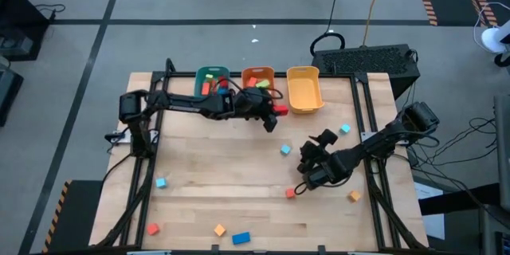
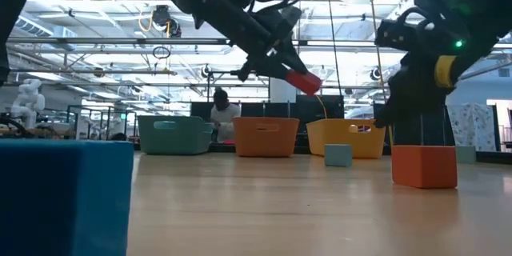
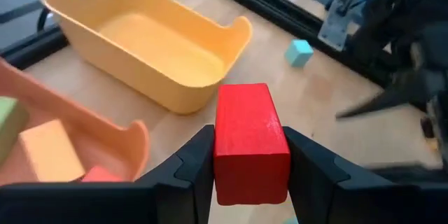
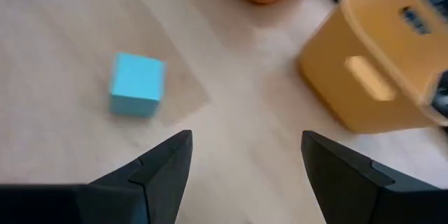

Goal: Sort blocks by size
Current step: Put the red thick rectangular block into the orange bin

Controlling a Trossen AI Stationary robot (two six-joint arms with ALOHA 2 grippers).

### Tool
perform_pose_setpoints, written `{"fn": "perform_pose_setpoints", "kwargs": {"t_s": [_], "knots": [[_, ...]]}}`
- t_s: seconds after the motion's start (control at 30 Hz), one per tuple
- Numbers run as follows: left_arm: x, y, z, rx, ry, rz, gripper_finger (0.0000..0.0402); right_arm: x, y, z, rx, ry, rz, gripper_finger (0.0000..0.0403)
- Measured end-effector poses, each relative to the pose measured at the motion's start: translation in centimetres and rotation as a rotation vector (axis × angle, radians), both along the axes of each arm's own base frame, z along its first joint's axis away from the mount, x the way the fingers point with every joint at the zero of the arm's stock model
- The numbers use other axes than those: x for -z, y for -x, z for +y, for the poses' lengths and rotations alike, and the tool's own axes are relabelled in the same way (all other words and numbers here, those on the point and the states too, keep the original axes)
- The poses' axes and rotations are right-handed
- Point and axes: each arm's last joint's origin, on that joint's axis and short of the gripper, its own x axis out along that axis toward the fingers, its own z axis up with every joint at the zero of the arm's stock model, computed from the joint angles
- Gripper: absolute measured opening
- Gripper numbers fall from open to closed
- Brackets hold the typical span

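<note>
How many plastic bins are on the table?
3, in a row at the table's far edge: teal bin on the left, orange bin in the middle, yellow bin on the right.

My left fingers grip both long sides of the red bar, and its near end shows whole in the wrist picture. The orange bin is cut off there, so I can't count its blocks. From above, my left arm covers part of the teal bin at 11 o'clock on the bench. In my right wrist view the yellow bin is smeared and clipped, and my right fingers lose their bases
</note>
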Motion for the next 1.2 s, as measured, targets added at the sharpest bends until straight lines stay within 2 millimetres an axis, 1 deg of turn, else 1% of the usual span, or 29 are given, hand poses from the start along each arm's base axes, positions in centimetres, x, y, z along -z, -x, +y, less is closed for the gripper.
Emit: {"fn": "perform_pose_setpoints", "kwargs": {"t_s": [0.07, 0.3, 0.67, 0.77, 0.93, 1.13, 1.2], "knots": [[-0.2, 0.1, 0.5, -0.015, -0.007, -0.012, 0.0139, 0.5, 0.0, 0.1, -0.013, -0.027, -0.018, 0.0256], [0.0, 0.8, 3.1, -0.079, -0.016, 0.01, 0.0139, 1.7, 0.2, -0.1, -0.044, -0.069, -0.037, 0.0256], [0.4, 2.3, 6.6, -0.173, -0.018, 0.066, 0.0139, 1.9, 0.3, -0.1, -0.039, -0.074, -0.05, 0.0256], [0.7, 2.7, 7.0, -0.201, -0.022, 0.113, 0.0139, 1.9, 0.2, -0.1, -0.04, -0.077, -0.056, 0.0256], [1.2, 3.1, 7.1, -0.23, -0.079, 0.192, 0.0139, 1.8, 0.1, -0.1, -0.04, -0.081, -0.066, 0.0256], [2.2, 2.9, 7.3, -0.231, -0.148, 0.258, 0.0139, 1.8, 0.0, 0.0, -0.041, -0.088, -0.082, 0.0256], [2.9, 2.9, 7.4, -0.231, -0.151, 0.293, 0.0139, 1.8, 0.0, 0.0, -0.041, -0.091, -0.087, 0.0256]]}}
